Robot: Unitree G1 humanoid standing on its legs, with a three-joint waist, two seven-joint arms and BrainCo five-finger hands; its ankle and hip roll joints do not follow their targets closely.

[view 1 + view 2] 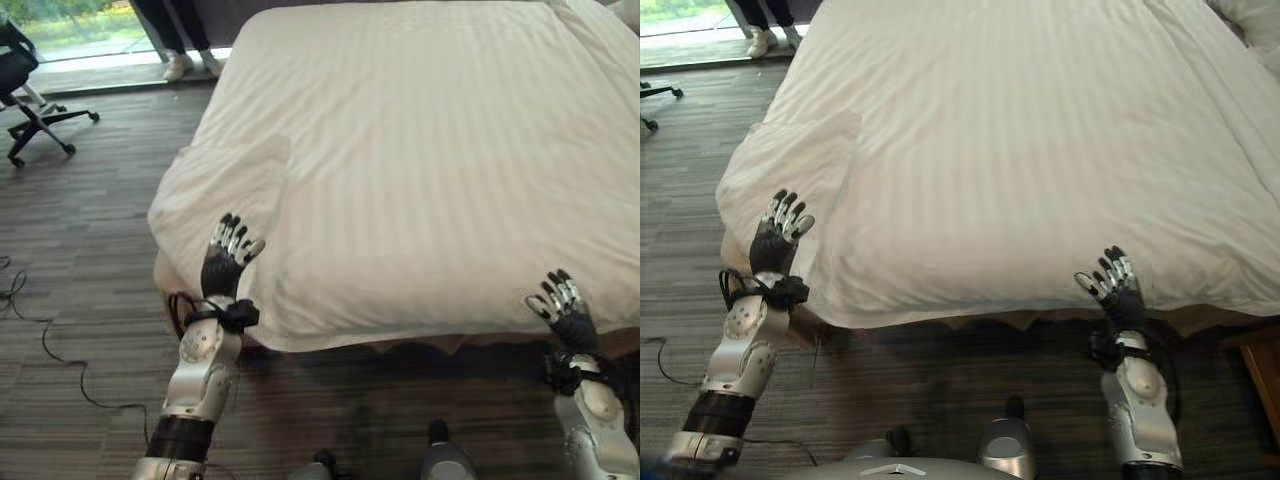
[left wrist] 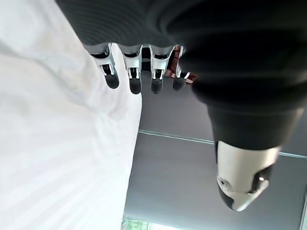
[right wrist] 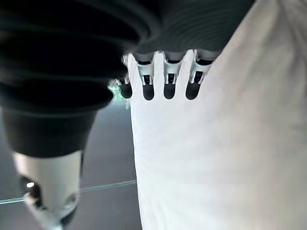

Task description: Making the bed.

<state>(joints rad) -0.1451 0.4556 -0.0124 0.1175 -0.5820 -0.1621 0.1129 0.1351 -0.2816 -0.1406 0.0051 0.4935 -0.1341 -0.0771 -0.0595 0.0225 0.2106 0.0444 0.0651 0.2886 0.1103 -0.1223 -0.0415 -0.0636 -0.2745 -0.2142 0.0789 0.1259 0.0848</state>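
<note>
A white striped duvet [image 1: 420,160] covers the bed and hangs over its near edge. Its near left corner [image 1: 225,185] is folded back in a loose flap. My left hand [image 1: 228,256] is raised in front of that corner's drape, fingers straight, holding nothing; the left wrist view has the fingers [image 2: 132,79] beside the white cloth [image 2: 57,143]. My right hand [image 1: 1114,283] stands open just before the duvet's near edge toward the right, fingers spread upward. Its fingers [image 3: 165,81] are clear of the cloth [image 3: 225,153] in the right wrist view.
A pillow [image 1: 1255,20] lies at the bed's far right corner. A black office chair [image 1: 25,90] stands on the dark wood floor at the far left. A person's legs and white shoes [image 1: 185,62] are by the window beyond the bed.
</note>
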